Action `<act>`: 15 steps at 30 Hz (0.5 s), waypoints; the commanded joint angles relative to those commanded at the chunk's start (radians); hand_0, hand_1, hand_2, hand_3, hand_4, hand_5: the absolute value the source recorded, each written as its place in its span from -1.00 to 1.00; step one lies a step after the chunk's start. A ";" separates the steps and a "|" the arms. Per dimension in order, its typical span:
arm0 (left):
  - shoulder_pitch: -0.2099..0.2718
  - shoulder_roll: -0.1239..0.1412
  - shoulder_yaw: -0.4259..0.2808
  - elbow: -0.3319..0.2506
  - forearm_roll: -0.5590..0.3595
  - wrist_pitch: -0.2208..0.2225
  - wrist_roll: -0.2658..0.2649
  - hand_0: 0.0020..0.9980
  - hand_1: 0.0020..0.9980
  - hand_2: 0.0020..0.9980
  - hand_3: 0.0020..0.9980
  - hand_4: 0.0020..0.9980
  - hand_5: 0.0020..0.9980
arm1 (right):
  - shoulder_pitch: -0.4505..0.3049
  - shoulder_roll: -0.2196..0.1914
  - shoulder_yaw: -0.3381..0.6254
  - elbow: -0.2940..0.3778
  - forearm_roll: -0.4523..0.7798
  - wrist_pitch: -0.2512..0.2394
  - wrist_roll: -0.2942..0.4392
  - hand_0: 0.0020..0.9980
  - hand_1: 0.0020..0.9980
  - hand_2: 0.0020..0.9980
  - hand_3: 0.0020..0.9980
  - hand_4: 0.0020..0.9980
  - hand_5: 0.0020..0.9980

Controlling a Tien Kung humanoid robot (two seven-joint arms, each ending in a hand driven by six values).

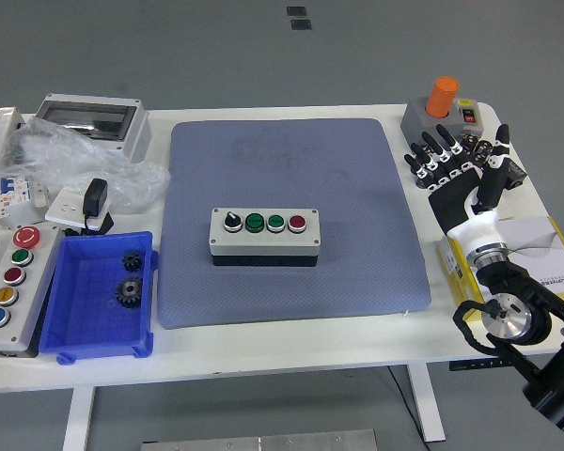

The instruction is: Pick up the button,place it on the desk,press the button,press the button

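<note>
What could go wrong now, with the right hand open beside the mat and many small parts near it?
1. The right hand, fingers spread, hangs over the dark parts near the grey box; sweeping back, it may knock them.
2. Its way to the button box crosses the mat edge, where fingers might catch.
3. The four buttons sit close together, so a wide finger may press the wrong one.

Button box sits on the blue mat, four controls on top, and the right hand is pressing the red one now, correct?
Not quite. The button box does sit on the blue mat with four controls on top, but the right hand is not pressing the red button. The head view shows it open, off the mat's right edge, touching nothing.
</note>
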 joint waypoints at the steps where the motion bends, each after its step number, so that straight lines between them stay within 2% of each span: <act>1: -0.001 0.000 -0.003 0.000 0.002 0.000 0.000 0.20 0.26 0.20 0.23 0.22 -0.23 | -0.001 0.000 0.014 0.007 -0.021 -0.017 -0.003 0.53 0.35 0.42 0.45 1.00 1.00; 7: -0.002 -0.001 -0.012 -0.001 0.012 -0.001 0.001 0.20 0.26 0.20 0.23 0.24 -0.19 | -0.006 -0.011 0.100 0.087 -0.206 -0.152 -0.066 0.53 0.37 0.45 0.45 1.00 1.00; 10: -0.001 -0.001 -0.009 0.000 0.010 -0.001 0.001 0.20 0.25 0.20 0.23 0.28 -0.17 | -0.003 -0.021 0.100 0.151 -0.332 -0.239 -0.133 0.57 0.39 0.44 0.46 1.00 1.00; 13: -0.003 0.000 -0.012 0.000 0.013 -0.002 0.000 0.20 0.25 0.20 0.23 0.28 -0.17 | 0.000 -0.023 0.095 0.183 -0.443 -0.308 -0.178 0.57 0.39 0.44 0.46 1.00 1.00; 15: -0.007 0.002 -0.020 -0.001 0.022 -0.004 -0.001 0.20 0.25 0.20 0.23 0.29 -0.19 | -0.002 -0.023 0.102 0.194 -0.512 -0.350 -0.190 0.63 0.44 0.47 0.47 1.00 1.00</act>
